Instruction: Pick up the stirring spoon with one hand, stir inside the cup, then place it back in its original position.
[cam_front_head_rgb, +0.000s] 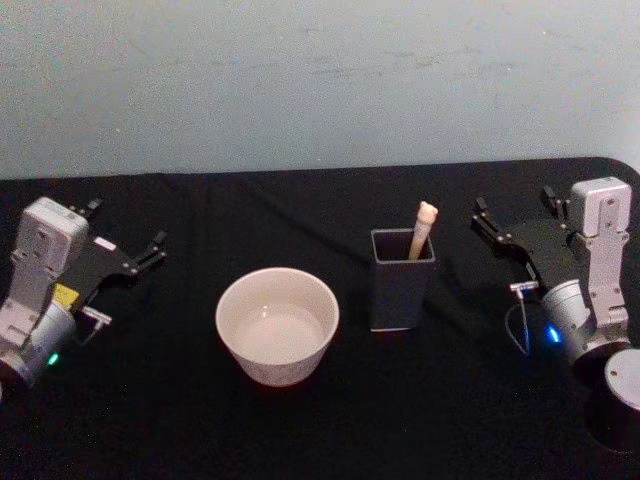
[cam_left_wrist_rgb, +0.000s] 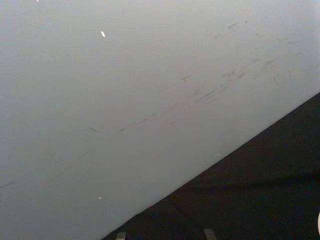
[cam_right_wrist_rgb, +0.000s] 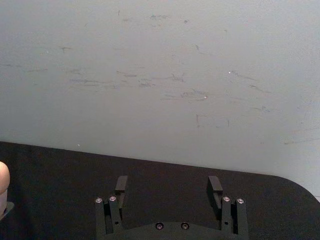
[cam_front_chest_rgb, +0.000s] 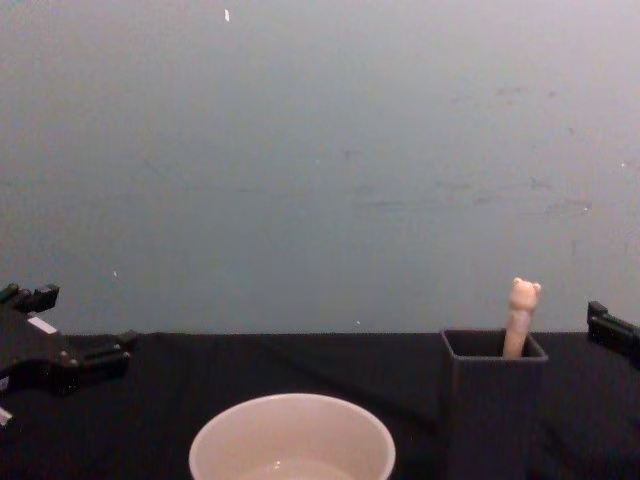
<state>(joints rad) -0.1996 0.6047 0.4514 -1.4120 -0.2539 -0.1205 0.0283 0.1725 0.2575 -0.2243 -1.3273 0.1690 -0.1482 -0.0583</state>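
Note:
The stirring spoon (cam_front_head_rgb: 423, 230) stands upright in a dark grey square holder (cam_front_head_rgb: 402, 280), with only its pale beige handle and bear head (cam_front_chest_rgb: 522, 310) sticking out. To the holder's left the wide cream-white cup (cam_front_head_rgb: 277, 325) sits on the black table, with what looks like a little liquid in it. My left gripper (cam_front_head_rgb: 128, 228) rests open at the table's left side, well clear of the cup. At the right side my right gripper (cam_front_head_rgb: 517, 208) is open too, a short way right of the holder; in its wrist view its fingers (cam_right_wrist_rgb: 121, 184) are spread with nothing between them.
The black tablecloth (cam_front_head_rgb: 180, 420) covers the whole work surface and ends at a pale grey-blue wall (cam_front_head_rgb: 320, 80) behind. The table's back right corner (cam_front_head_rgb: 620, 165) is rounded. Bare cloth lies between cup and holder and in front of both.

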